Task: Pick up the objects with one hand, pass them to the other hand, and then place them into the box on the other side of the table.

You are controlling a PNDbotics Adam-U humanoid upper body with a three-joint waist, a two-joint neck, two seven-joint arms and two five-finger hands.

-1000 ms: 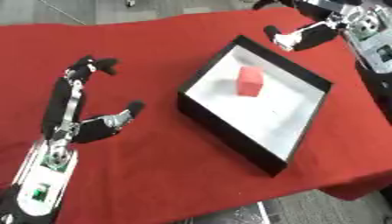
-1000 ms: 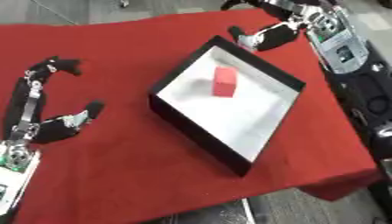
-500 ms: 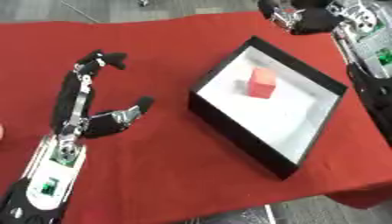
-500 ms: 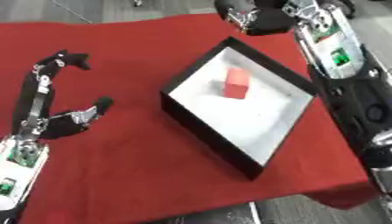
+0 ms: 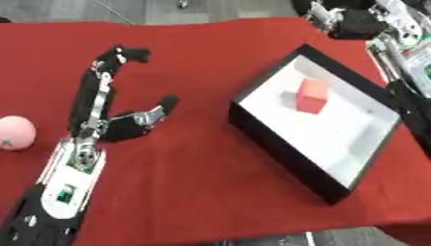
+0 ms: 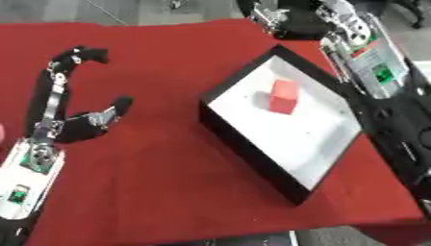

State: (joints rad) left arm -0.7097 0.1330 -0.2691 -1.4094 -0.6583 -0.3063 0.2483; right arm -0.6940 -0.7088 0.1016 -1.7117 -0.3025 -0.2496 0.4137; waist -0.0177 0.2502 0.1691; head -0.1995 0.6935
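Nearest the camera: left hand (image 5: 118,126) held open above the red cloth (image 5: 194,182), fingers stretched up the table, thumb out to the side, nothing in it. Just off to its left, right at the edge of the left eye view, a pink ball (image 5: 15,133) sitting on the cloth, not touched.

Further in, on the right side: black box (image 5: 278,144) with a white floor, turned at an angle, one red block (image 5: 311,95) already inside, sitting away from the walls.

Furthest back, top right corner: right hand (image 6: 273,20) up past the box's far corner. Looked open and empty, but honestly couldn't tell for sure.

Stuff that could have gone sideways from there, just guessing:
- Ball being round and right at the cloth's left side, so a sloppy reach probably nudging it and sending it rolling off out of reach.
- Handover happening over open cloth, so letting go before the other hand had closed likely meaning a drop and a roll.
- Box wall fairly tall on the near side, so coming in low probably clipping the rim and shoving the box.
- Dropping the ball onto the block, likely a bounce out.
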